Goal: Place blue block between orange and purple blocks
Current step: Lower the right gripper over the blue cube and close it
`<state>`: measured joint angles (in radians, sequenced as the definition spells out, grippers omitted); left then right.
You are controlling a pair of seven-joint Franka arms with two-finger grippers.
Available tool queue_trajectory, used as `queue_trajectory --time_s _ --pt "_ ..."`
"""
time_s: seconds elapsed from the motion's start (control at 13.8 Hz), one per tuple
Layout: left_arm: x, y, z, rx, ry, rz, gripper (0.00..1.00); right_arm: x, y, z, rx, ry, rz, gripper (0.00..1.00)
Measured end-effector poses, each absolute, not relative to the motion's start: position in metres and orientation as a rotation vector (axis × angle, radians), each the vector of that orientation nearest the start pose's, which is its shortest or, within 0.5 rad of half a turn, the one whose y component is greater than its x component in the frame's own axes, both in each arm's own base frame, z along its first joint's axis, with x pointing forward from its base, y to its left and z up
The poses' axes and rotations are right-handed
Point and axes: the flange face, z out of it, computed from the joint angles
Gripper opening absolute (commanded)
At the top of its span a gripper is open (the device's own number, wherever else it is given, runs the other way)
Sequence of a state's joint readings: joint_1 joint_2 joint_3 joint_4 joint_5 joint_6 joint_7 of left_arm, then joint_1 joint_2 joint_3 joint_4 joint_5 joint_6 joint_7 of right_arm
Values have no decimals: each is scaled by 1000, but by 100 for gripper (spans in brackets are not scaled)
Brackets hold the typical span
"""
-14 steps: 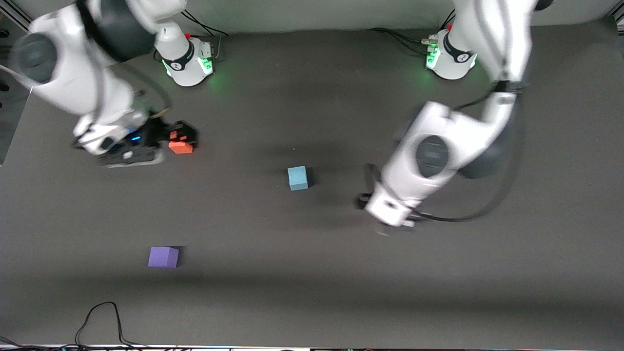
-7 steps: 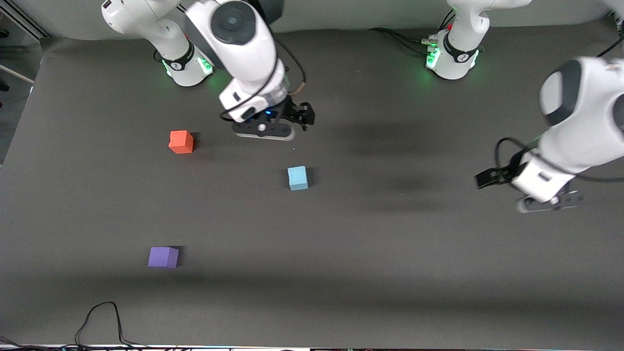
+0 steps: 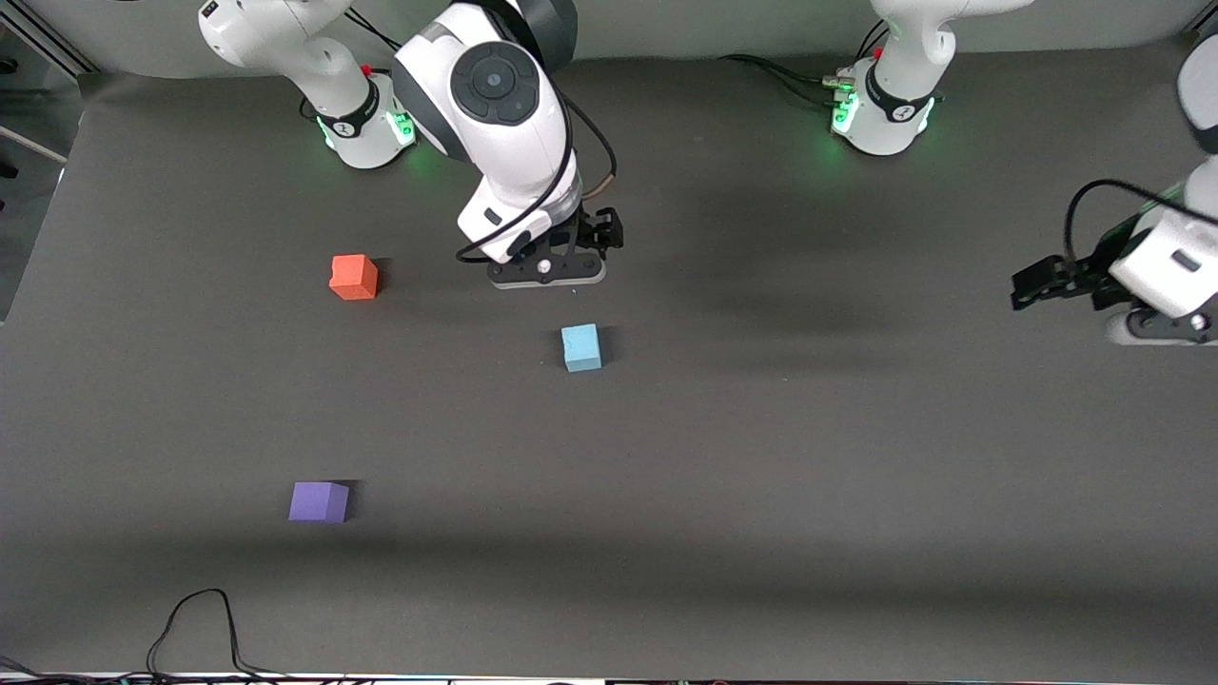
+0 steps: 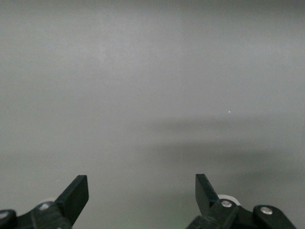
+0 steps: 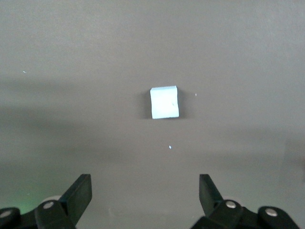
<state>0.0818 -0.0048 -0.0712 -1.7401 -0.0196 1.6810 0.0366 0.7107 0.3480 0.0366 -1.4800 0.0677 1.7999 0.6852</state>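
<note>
Blue block [image 3: 580, 347] sits on the dark tabletop [image 3: 761, 476], mid-table, untouched. Orange block [image 3: 353, 277] lies toward the right arm's end, farther from the front camera; purple block [image 3: 319, 501] also toward that end, nearer the camera. Right pincer [image 3: 547, 271] hangs over bare tabletop close to the blue block, fingers [image 5: 81, 193] apart, empty. Left pincer [image 3: 1142, 323] over the left arm's end, fingers [image 4: 76, 193] apart, empty.
</note>
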Motion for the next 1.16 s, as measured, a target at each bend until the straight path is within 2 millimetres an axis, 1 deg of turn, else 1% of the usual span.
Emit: queue_trajectory --time_s 0.07,0.22,0.36,0.58,0.8,1.16 --pt "551 9 564 -3161 51 101 100 485 451 467 -3087 -107 85 100" --pt "547 10 576 -3161 62 112 100 484 447 445 -3068 -168 43 100" --pt "547 2 584 -3160 82 99 100 483 443 423 -3061 -240 27 100" --pt "546 -13 588 -3158 120 104 100 484 433 391 -3054 -251 -7 100" --pt "546 -16 589 -3157 132 105 100 486 425 346 -3062 -234 -12 100" --pt "547 -12 588 -3142 124 107 100 498 421 266 -3073 -175 -14 100"
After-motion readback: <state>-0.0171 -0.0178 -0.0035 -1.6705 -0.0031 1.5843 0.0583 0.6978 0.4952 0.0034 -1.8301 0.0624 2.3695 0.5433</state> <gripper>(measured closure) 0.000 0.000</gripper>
